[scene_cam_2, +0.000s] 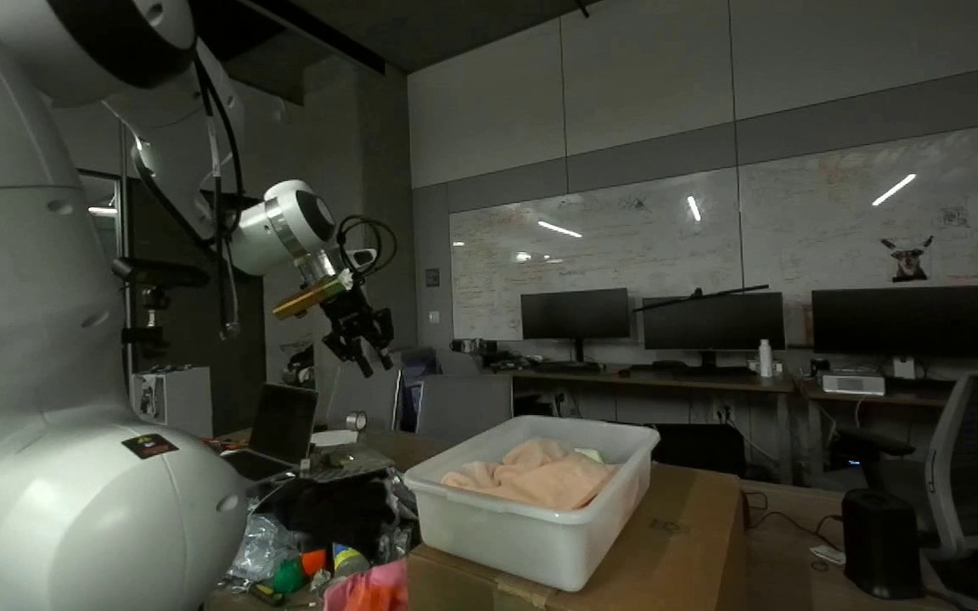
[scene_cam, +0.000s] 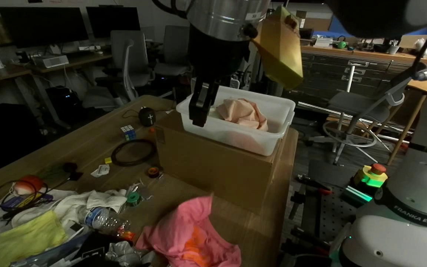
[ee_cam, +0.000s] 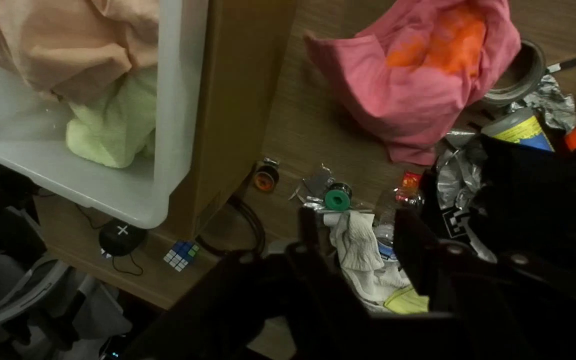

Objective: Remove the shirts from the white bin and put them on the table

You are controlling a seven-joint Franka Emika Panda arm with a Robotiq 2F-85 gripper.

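The white bin sits on a cardboard box on the table; it also shows in an exterior view and the wrist view. A crumpled peach shirt lies in it, with a pale green cloth partly beneath. A pink shirt with an orange patch lies on the table in front of the box; it also shows in the wrist view. My gripper is open and empty, fingers apart. In an exterior view it hangs in the air, higher than the bin and off its side.
The cardboard box raises the bin. Table clutter includes a plastic bottle, a yellow cloth, a white cloth, a cable coil, a puzzle cube and a green spool. An open laptop stands behind.
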